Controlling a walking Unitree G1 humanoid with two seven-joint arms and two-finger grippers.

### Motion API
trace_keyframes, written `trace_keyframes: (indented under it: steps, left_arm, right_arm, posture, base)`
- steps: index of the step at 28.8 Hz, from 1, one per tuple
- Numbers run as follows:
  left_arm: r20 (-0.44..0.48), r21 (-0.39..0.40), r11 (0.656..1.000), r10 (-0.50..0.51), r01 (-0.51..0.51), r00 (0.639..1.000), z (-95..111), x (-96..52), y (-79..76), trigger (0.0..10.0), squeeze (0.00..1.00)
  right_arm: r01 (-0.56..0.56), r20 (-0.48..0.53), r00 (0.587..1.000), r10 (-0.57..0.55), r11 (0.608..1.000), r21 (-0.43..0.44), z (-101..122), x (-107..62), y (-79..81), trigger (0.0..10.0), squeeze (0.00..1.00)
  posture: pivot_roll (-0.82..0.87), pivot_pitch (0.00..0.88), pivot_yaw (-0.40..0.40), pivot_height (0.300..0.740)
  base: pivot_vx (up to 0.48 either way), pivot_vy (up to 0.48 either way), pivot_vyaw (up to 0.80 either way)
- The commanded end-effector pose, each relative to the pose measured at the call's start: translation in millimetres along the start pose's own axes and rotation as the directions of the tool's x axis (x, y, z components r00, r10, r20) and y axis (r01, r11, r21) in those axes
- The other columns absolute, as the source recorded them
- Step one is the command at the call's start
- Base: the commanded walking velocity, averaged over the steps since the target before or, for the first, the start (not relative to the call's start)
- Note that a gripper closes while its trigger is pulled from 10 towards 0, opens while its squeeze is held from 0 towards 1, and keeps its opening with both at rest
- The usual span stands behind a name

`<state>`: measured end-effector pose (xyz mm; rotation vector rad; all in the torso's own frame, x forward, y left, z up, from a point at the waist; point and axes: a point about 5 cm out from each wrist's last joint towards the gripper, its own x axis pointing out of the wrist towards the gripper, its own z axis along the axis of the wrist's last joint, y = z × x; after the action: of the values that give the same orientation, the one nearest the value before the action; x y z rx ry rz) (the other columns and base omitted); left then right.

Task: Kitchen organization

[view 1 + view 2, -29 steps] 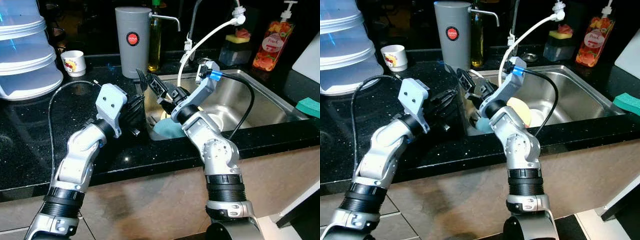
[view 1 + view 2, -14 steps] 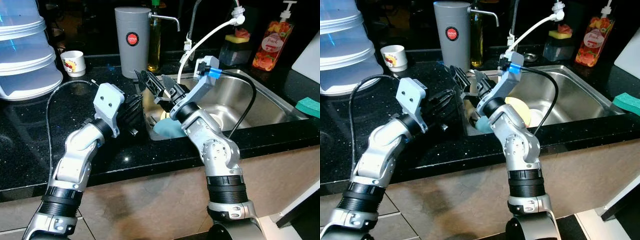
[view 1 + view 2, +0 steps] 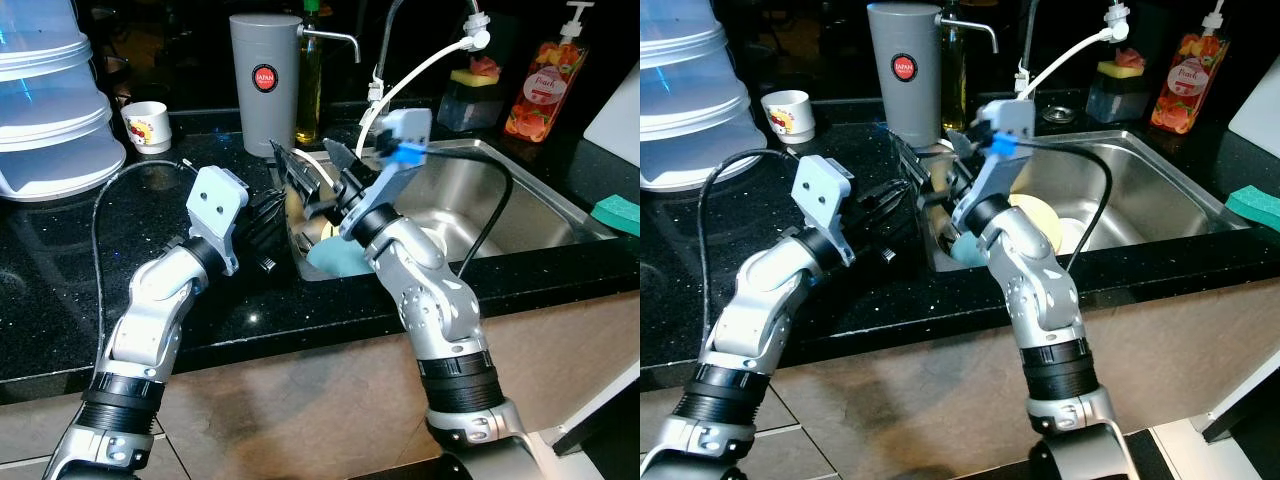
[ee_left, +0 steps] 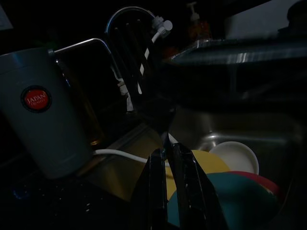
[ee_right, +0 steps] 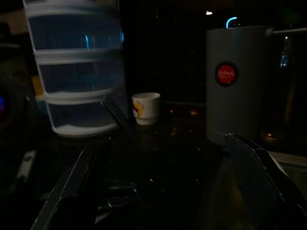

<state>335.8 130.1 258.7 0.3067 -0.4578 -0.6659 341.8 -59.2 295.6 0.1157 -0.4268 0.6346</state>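
1. The steel sink (image 3: 520,205) holds a pile of dishes: a teal bowl (image 3: 335,255) at its near left corner, a yellow plate (image 3: 1040,222) behind it, and a white dish (image 4: 235,157) and something red beside them, as the left wrist view shows.
2. On the black surface (image 3: 60,250) stand a grey canister with a red label (image 3: 264,82), a small white cup (image 3: 148,126) and stacked clear containers (image 3: 50,100); what is inside them I cannot tell.
3. Compared with one second ago, the right claw (image 3: 310,172) has turned more to the left, and its wrist is now higher above the sink's left edge.
4. The right claw is spread wide and has hold of nothing; the teal bowl lies just below and in front of it.
5. The left claw (image 3: 270,225) is held above the surface beside the sink's left rim, near the bowl. Its fingers (image 4: 184,191) are nearly together, with a black fork between them.
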Motion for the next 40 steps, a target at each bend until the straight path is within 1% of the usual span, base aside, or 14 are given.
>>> trace_keyframes:
  steps: [1,8,15,16,17,18,19,34,35,36,37,38,39,40]
  left_arm:
    - [0.000,0.013,1.000,-0.022,0.022,1.000,3,2.5,0.8,0.0,0.00]
    - [0.000,0.027,0.998,-0.050,0.050,0.999,4,3.3,-2.5,0.0,0.00]
    - [-0.004,0.043,0.995,-0.095,0.095,0.995,4,3.6,-8.8,0.0,0.00]
    - [-0.005,0.045,0.994,-0.096,0.096,0.995,4,3.4,-9.0,0.0,0.00]
    - [-0.006,0.046,0.994,-0.096,0.097,0.995,4,3.3,-9.1,0.0,0.00]
    - [-0.007,0.047,0.994,-0.097,0.097,0.995,4,3.1,-9.1,0.0,0.00]
    - [-0.007,0.048,0.994,-0.096,0.097,0.995,4,2.7,-8.8,0.0,0.00]
    - [-0.012,0.063,0.993,-0.101,0.102,0.995,4,3.6,-7.1,0.0,0.00]
    - [-0.011,0.058,0.993,-0.101,0.102,0.995,4,3.8,-7.0,5.1,0.15]
    - [-0.011,0.058,0.993,-0.101,0.102,0.995,4,3.8,-7.0,5.1,0.15]
    - [-0.011,0.057,0.994,-0.096,0.096,0.995,4,4.0,-6.4,8.7,0.71]
    - [-0.011,0.057,0.994,-0.096,0.096,0.995,4,4.0,-6.4,8.7,0.71]
    - [-0.013,0.058,0.994,-0.093,0.094,0.996,4,4.1,-6.1,8.5,1.00]
    - [-0.013,0.058,0.994,-0.093,0.094,0.996,4,4.1,-6.1,8.5,1.00]
  right_arm:
    - [0.001,-0.005,1.000,-0.001,1.000,-0.028,-4,-0.9,0.9,10.0,0.00]
    - [0.021,-0.014,1.000,-0.021,0.999,0.025,-10,-1.8,-1.3,10.0,0.00]
    - [0.050,-0.105,0.994,-0.027,0.973,0.223,-30,-4.7,-2.4,10.0,0.00]
    - [0.064,-0.119,0.992,-0.036,0.968,0.241,-33,-4.9,-3.7,7.1,0.00]
    - [0.074,-0.125,0.991,-0.044,0.965,0.250,-35,-5.1,-4.9,1.9,0.00]
    - [0.080,-0.126,0.991,-0.049,0.963,0.256,-35,-5.1,-5.7,1.9,0.00]
    - [0.078,-0.124,0.991,-0.047,0.962,0.261,-34,-4.8,-6.3,0.0,0.00]
    - [0.111,-0.108,0.991,-0.084,0.955,0.275,-30,-4.0,-13.6,0.0,0.00]
    - [0.122,-0.105,0.990,-0.097,0.955,0.272,-30,-4.4,-15.6,0.0,0.00]
    - [0.122,-0.105,0.990,-0.097,0.955,0.272,-30,-4.4,-15.6,0.0,0.00]
    - [0.127,-0.104,0.989,-0.103,0.954,0.270,-30,-4.6,-16.6,0.0,0.00]
    - [0.127,-0.104,0.989,-0.103,0.954,0.270,-30,-4.6,-16.6,0.0,0.00]
    - [0.132,-0.103,0.989,-0.108,0.954,0.268,-30,-4.8,-17.7,0.0,0.00]
    - [0.132,-0.103,0.989,-0.108,0.954,0.268,-30,-4.8,-17.7,0.0,0.00]
  posture:
    - [0.04,0.069,0.014,0.740]
    - [0.05,0.069,0.013,0.740]
    - [0.06,0.062,0.004,0.740]
    - [0.06,0.062,0.004,0.740]
    - [0.06,0.058,0.002,0.740]
    - [0.06,0.058,0.002,0.740]
    - [0.06,0.058,0.002,0.740]
    - [0.05,0.051,0.003,0.740]
    - [0.05,0.051,0.003,0.740]
    - [0.05,0.051,0.003,0.740]
    - [0.06,0.054,0.002,0.740]
    - [0.06,0.054,0.002,0.740]
    - [0.06,0.054,0.002,0.740]
    - [0.06,0.054,0.002,0.740]
  base:
    - [0.000,0.000,0.00]
    - [0.000,0.000,0.00]
    - [0.000,0.000,0.00]
    - [0.000,0.000,0.00]
    - [0.000,0.000,0.00]
    - [0.000,0.000,0.00]
    - [0.000,0.000,0.00]
    - [0.000,0.000,0.00]
    - [0.000,0.000,0.00]
    - [0.000,0.000,0.00]
    - [0.000,0.000,0.00]
    - [0.000,0.000,0.00]
    - [0.000,0.000,0.00]
    - [0.000,0.000,0.00]
